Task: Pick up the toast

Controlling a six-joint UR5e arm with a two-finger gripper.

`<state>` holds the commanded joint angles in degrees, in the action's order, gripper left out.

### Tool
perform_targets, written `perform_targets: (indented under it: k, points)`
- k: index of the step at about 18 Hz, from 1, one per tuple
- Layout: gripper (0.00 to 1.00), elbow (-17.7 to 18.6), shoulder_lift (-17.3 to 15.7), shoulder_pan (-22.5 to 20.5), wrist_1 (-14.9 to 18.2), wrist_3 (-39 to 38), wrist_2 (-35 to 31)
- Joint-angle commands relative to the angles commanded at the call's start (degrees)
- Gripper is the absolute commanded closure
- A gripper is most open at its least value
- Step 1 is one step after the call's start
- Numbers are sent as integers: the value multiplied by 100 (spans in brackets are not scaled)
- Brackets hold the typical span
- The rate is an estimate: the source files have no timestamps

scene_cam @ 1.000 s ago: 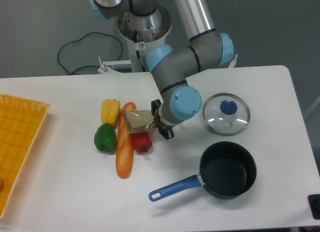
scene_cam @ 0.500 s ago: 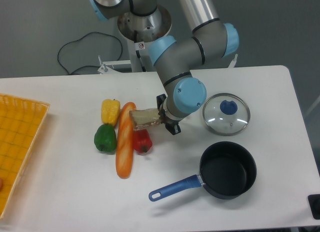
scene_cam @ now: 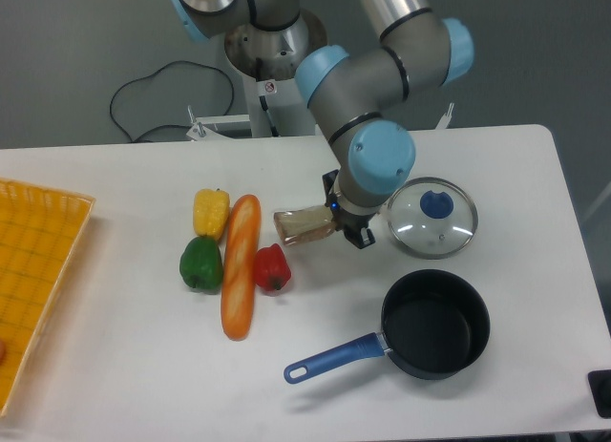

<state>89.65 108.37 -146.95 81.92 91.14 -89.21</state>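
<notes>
Gripping the toast (scene_cam: 304, 225) by its right-hand end, the gripper (scene_cam: 342, 222) holds the wrapped brown slice clear of the white table (scene_cam: 124, 366), its fingers closed on the slice's edge. The slice sticks out to the left of the gripper and looks tilted, its clear wrap catching some light.

Taking the long orange loaf (scene_cam: 239, 265) as the landmark: the toast hangs just to its right and slightly toward the back of the table, not touching it. A red pepper (scene_cam: 271, 268) lies against the loaf's right side, below the held slice. A green pepper (scene_cam: 200, 263) sits just left of the loaf, and a yellow pepper (scene_cam: 211, 213) stands left of the loaf's upper end, right behind the green one. Far to the loaf's left, an orange basket (scene_cam: 38, 270) runs off the picture's edge.

Well to the right of the loaf, past the gripper, a glass lid (scene_cam: 431, 219) with a blue knob lies flat on the table. A black saucepan (scene_cam: 434, 325) with a blue handle rests to the loaf's lower right, in front of the lid, its handle pointing back toward the loaf's near end. The arm (scene_cam: 368, 74) comes down from the back of the table, behind the loaf.
</notes>
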Motion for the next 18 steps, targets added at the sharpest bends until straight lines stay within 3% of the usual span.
perform_targets:
  k: [7,9,11,18]
  points:
    - [83,-44,-141,-27,-526,-97,-35]
    - [83,-44,-158,-18,-703,-219,-358]
    - [83,-61,-167,-18,-782,-220,-667]
    - [83,-79,-167,-27,-817,-220,-659]
